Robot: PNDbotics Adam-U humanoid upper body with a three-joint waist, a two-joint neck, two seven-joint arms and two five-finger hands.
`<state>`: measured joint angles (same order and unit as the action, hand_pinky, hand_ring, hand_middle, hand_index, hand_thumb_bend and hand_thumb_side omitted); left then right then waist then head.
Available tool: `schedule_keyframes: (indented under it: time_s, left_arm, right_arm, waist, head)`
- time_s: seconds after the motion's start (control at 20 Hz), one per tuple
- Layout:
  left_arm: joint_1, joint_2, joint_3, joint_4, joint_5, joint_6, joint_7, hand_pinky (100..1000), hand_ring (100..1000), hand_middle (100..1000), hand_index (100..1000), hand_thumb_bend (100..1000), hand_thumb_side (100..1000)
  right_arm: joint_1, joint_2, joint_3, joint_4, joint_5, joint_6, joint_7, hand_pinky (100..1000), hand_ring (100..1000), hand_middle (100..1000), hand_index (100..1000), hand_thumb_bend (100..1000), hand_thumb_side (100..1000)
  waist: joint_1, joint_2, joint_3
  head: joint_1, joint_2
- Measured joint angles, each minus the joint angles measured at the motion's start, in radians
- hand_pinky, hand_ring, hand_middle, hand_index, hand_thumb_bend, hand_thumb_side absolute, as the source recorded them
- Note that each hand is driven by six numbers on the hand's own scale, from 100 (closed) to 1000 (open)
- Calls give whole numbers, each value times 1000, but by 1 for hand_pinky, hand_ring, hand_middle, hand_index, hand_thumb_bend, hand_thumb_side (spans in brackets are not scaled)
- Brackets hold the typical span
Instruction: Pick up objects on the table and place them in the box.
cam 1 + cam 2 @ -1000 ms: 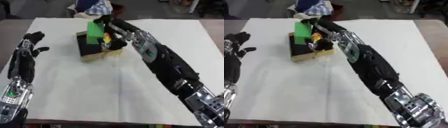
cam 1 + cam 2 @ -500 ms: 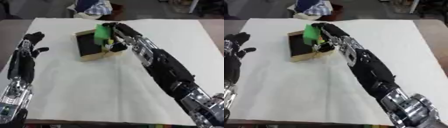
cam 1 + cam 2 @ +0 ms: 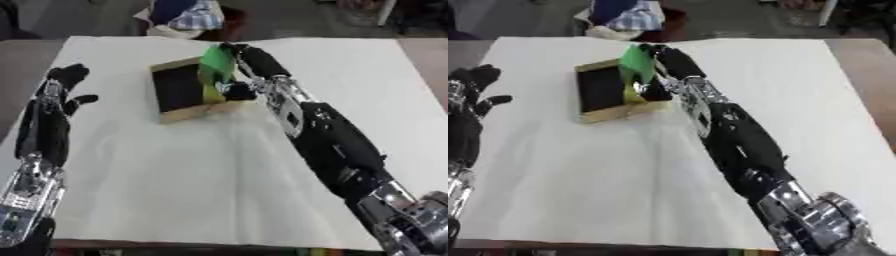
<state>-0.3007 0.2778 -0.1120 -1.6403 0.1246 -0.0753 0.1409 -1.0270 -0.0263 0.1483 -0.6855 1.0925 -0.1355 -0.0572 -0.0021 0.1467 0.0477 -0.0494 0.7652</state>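
Observation:
A shallow wooden box (image 3: 189,90) with a dark inside lies on the white table, toward the far middle. My right hand (image 3: 243,64) reaches over the box's right side and is shut on a green object (image 3: 214,64), held upright above the right wall. A bit of yellow shows just beneath the green object, at the box's right edge. My left hand (image 3: 63,87) rests open at the left edge of the table, fingers pointing away, well apart from the box.
The white tablecloth (image 3: 219,170) covers the table, with bare cloth in front of and to the right of the box. A pile of cloth, some of it checked, lies beyond the far edge.
The right hand has carried the green object a little to the right and toward me, over the box's right wall. The left hand has stayed put.

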Motion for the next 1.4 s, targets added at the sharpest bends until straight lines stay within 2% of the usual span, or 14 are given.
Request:
schedule_keyframes:
  time_s: [0.3,0.5,0.6,0.8,1.05,1.4]
  left_arm:
    - [0,-6,0,0,1,0,0,719,932,766,819,100,928]
    - [0,-6,0,0,1,0,0,719,933,766,819,100,928]
    - [0,-6,0,0,1,0,0,719,933,766,819,100,927]
    - [0,-6,0,0,1,0,0,719,933,766,819,100,928]
    - [0,-6,0,0,2,0,0,719,934,767,819,100,928]
    - [0,-6,0,0,2,0,0,720,934,767,819,100,928]
  right_arm:
    - [4,9,-21,0,23,-51,35,780,762,724,974,100,655]
    - [3,13,-17,0,24,-84,87,804,807,822,995,100,746]
    - [2,13,-10,-1,28,-105,117,820,835,889,1000,100,771]
    - [-3,13,-4,-20,51,-135,173,831,856,945,1000,108,781]
    - [-4,13,-3,-43,75,-139,205,835,869,968,1000,127,779]
    - [-3,11,-17,-64,86,-113,187,833,869,969,1000,124,763]
  waist:
    - [0,0,-2]
    - [0,0,-2]
    - [0,0,-2]
    - [0,0,-2]
    - [0,0,-1]
    - [0,0,-1]
  head:
    - [0,0]
    - [1,0]
    - [1,0]
    - [1,0]
    - [1,0]
    - [3,0]
